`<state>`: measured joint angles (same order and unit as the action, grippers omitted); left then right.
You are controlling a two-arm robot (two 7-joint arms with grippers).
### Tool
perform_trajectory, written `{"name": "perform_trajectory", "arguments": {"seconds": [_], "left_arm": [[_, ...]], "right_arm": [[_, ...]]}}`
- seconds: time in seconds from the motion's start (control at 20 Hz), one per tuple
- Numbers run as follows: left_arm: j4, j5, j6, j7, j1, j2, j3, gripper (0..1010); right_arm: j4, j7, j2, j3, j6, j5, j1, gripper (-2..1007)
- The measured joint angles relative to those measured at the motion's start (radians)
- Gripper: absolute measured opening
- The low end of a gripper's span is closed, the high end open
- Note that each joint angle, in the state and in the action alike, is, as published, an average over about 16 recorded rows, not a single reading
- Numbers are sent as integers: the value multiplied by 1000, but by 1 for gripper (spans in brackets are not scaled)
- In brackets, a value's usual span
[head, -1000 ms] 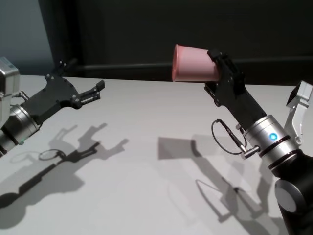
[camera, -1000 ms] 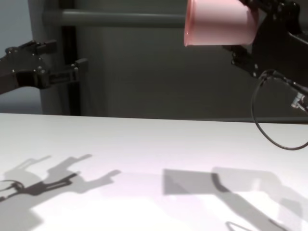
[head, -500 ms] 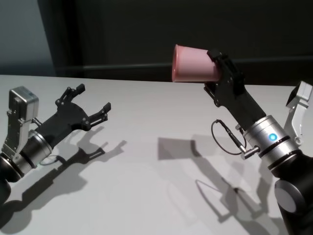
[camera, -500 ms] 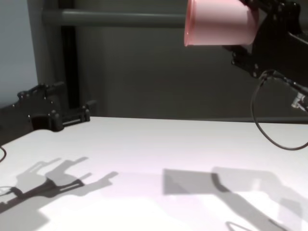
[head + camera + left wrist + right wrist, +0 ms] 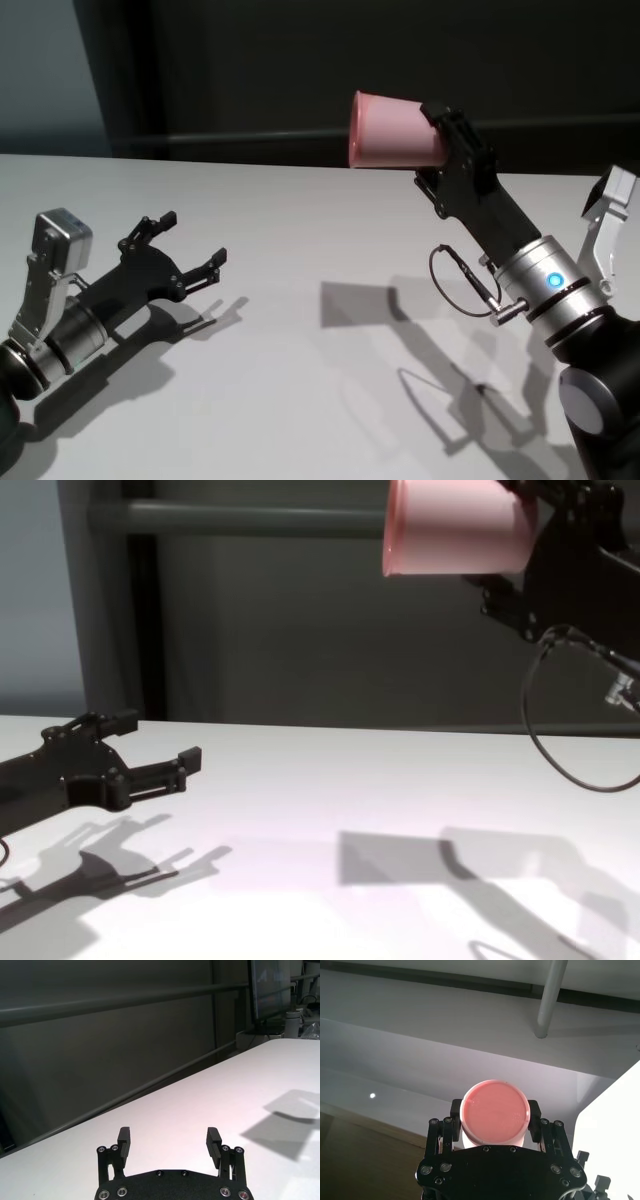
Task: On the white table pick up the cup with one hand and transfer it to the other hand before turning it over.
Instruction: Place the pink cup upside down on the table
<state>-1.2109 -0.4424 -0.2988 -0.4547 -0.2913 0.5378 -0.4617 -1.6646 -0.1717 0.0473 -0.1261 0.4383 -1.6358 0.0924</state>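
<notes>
While the right gripper (image 5: 437, 135) holds the cup (image 5: 392, 131) tight by its base, high over the white table (image 5: 320, 250), the left gripper (image 5: 190, 250) has dropped down close to the table, jaws wide and empty. It looks to be moving away from the cup.

Grey rail (image 5: 250, 518) along dark back wall (image 5: 300, 70)
</notes>
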Motion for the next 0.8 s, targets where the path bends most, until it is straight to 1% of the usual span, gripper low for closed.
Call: {"name": "perform_trajectory", "arguments": {"seconds": [0.3,0.8], "left_arm": [[6,0,2,-4,2,-1,0,1001],[0,-1,3,0,-1,2,0,1001]], "right_arm": [[0,0,0,0,0,0,0,752],[0,1,1,0,-2,0,-1,752]]}}
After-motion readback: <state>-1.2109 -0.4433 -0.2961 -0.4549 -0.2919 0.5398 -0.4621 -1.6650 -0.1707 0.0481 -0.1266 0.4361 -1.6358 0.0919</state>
